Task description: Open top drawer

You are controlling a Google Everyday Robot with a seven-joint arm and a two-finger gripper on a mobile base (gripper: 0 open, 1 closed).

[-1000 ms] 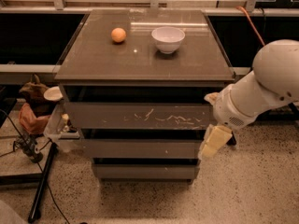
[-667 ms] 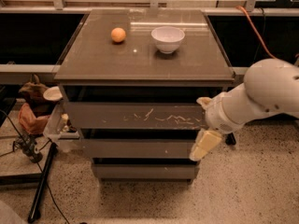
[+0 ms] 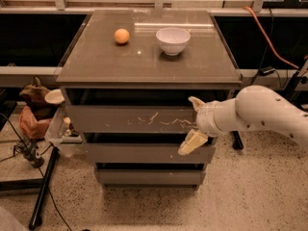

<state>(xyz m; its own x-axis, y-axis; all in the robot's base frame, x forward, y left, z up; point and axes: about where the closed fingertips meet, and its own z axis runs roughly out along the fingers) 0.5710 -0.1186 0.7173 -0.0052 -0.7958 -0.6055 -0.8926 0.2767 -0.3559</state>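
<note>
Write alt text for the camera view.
A white robot arm extends from the right, its open gripper at the right end of the scratched top drawer of a three-drawer cabinet. A small orange sphere and a white bowl sit apart on top.

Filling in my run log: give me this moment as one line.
gripper: at right end of top drawer front | jaws: open | top drawer: shut, not yet pulled
</note>
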